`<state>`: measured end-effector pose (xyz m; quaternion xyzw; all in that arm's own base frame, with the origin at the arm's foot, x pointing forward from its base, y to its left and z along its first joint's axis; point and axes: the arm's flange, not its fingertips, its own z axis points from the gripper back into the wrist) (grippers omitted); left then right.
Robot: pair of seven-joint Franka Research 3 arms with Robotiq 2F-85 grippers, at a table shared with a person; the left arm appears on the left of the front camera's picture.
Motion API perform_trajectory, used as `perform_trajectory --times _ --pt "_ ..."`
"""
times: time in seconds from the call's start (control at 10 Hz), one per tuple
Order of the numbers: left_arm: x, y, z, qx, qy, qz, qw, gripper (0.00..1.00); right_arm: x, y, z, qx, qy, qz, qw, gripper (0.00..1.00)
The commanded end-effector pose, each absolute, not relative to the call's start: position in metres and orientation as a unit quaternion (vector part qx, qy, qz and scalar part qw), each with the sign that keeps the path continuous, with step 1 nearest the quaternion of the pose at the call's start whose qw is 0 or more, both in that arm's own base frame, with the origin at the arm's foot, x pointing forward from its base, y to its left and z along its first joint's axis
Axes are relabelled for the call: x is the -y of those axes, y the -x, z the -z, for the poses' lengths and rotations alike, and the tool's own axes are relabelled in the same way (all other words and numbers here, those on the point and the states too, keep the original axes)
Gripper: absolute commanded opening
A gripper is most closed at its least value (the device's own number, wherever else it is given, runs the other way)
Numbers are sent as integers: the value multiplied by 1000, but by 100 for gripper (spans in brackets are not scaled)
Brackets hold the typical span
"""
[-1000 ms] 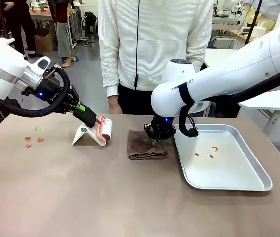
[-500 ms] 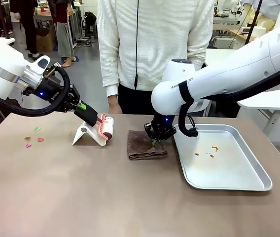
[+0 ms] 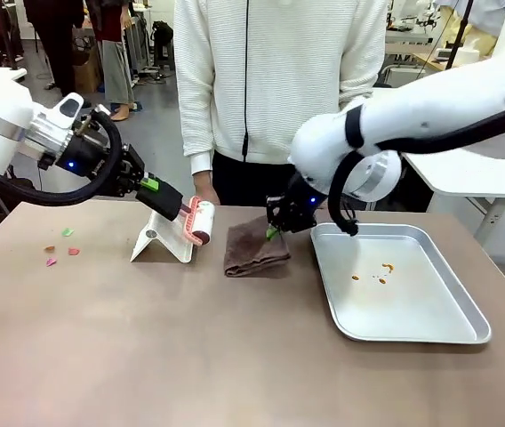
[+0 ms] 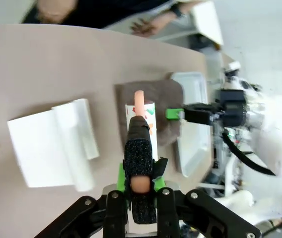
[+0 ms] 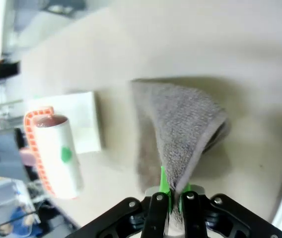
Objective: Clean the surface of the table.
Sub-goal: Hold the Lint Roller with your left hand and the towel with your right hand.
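The brown table (image 3: 190, 356) carries small pink, red and green scraps (image 3: 61, 249) near its left edge. My left gripper (image 3: 164, 205) is shut on the handle of a lint roller (image 3: 201, 222), held just above a white stand (image 3: 157, 243). In the left wrist view the fingers (image 4: 140, 181) clamp the dark handle, with the roller head (image 4: 141, 111) beyond it. My right gripper (image 3: 275, 231) is shut on a corner of a brown cloth (image 3: 252, 251) and holds that corner off the table. The right wrist view has the cloth (image 5: 180, 134) draped from the gripper (image 5: 173, 198).
A silver metal tray (image 3: 448, 329) with a few orange crumbs (image 3: 377, 271) lies at the right. A person in a white top (image 3: 279, 80) stands at the far edge, one hand (image 3: 204, 189) near the lint roller. The near half of the table is bare.
My right gripper rose and moved back, pulling the cloth's corner up. My left gripper lifted the lint roller slightly up and to the right, off the stand.
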<state>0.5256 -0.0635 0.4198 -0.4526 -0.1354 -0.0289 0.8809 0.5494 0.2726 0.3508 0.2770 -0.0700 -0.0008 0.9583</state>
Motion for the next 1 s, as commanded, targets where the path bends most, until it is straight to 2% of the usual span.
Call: perform_trajectory --times 0.0,0.2,0.5,0.6,0.9 --pt "33 -498 -433 131 558 67 817 0 -226 -518 -355 79 -388 -37 917 0" --pt "5 -468 -455 150 606 63 778 0 -198 -501 -371 78 -473 -74 874 0" --pt "-45 -420 -476 163 621 -4 766 0 -145 -440 -416 56 -580 -77 809 0" --pt "-62 -404 -479 157 633 -17 757 0 -122 -421 -430 58 -598 -42 798 0" --pt "-134 -355 -475 155 640 -48 751 0 -42 -359 -465 135 -645 55 750 0"
